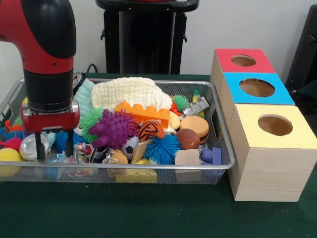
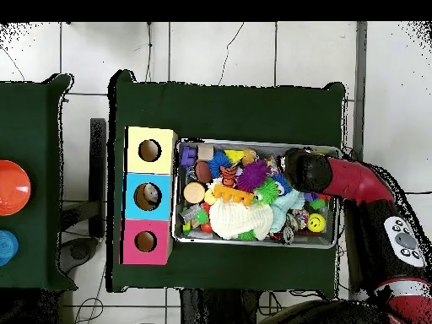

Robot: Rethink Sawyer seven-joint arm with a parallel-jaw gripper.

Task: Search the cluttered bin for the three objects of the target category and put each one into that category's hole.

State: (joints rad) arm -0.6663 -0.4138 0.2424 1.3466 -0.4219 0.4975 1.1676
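My gripper [image 1: 53, 147] hangs open over the left end of the wire mesh bin [image 1: 163, 167], its two dark fingers [image 1: 39, 147] dipping among the toys there. A silver tin [image 1: 29, 147] and a yellow ball [image 1: 8, 159] lie just left of it. A purple spiky ball [image 1: 113, 128] sits to its right. Further right are an orange brick [image 1: 143, 113], a blue spiky ball [image 1: 162, 148], a brown ball [image 1: 188, 139] and a toy burger [image 1: 194, 125]. In the overhead view the arm's wrist [image 2: 307, 170] covers the gripper at the bin's right end [image 2: 336, 198].
Three wooden boxes with round holes stand beside the bin: red top [image 1: 243, 60], blue top [image 1: 257, 88], yellow top [image 1: 275, 125]. Overhead they are the yellow [image 2: 150, 150], blue [image 2: 148, 196] and red [image 2: 145, 241] boxes. A cream cloth [image 1: 130, 91] covers the bin's back.
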